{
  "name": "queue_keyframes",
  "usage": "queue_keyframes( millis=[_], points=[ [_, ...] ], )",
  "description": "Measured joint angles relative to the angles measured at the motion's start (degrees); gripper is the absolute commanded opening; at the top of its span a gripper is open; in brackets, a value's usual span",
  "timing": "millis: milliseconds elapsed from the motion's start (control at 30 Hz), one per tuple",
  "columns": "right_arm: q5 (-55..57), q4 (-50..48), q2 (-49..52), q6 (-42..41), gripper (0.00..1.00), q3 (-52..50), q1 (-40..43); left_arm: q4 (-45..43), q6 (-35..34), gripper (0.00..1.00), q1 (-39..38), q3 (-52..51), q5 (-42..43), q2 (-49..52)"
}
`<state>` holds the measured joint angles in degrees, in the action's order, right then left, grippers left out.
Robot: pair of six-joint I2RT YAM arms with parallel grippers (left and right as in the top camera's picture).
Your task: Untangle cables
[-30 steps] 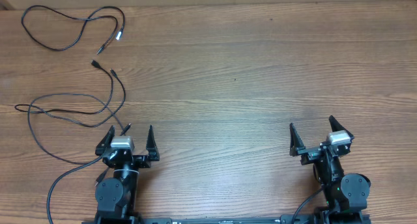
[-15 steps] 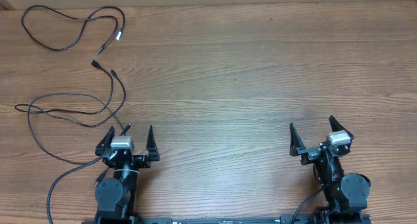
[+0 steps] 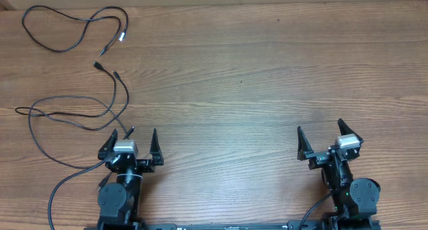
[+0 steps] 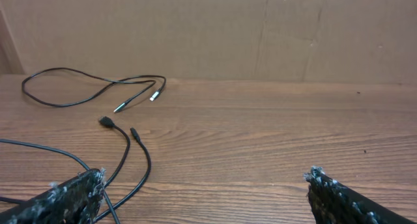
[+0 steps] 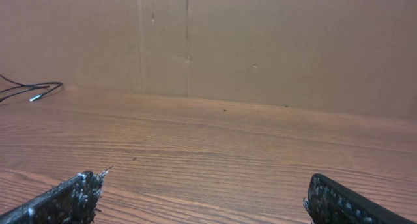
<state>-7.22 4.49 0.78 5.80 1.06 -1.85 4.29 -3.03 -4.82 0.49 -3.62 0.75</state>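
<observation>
Three thin black cables lie at the table's left. The far one (image 3: 122, 37) forms an open loop with two silver-tipped plugs (image 4: 155, 96); its end also shows at the left of the right wrist view (image 5: 34, 98). The nearer two cross in wide loops, one running from two dark plugs (image 4: 106, 122), and their strands pass right beside the left finger of my left gripper (image 3: 132, 133) (image 4: 206, 175). That gripper is open and holds nothing. My right gripper (image 3: 319, 126) (image 5: 203, 180) stands open over bare wood at the near right, far from all three cables.
The wooden table (image 3: 254, 69) stretches between and beyond both arms. A brown cardboard wall (image 4: 293, 28) closes off the far edge. Thicker black arm cables trail off the near edge beside the left arm's base (image 3: 60, 190).
</observation>
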Motion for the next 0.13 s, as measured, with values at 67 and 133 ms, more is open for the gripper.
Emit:
queue_keyframes(
  millis=[67, 133],
  points=[
    [0.0, 0.0, 0.0, 0.0, 1.0, 0.0, 0.0, 0.0, 0.0, 1.0, 0.0, 0.0, 0.0, 0.0],
    [0.0, 0.0, 0.0, 0.0, 1.0, 0.0, 0.0, 0.0, 0.0, 1.0, 0.0, 0.0, 0.0, 0.0]
  ],
)
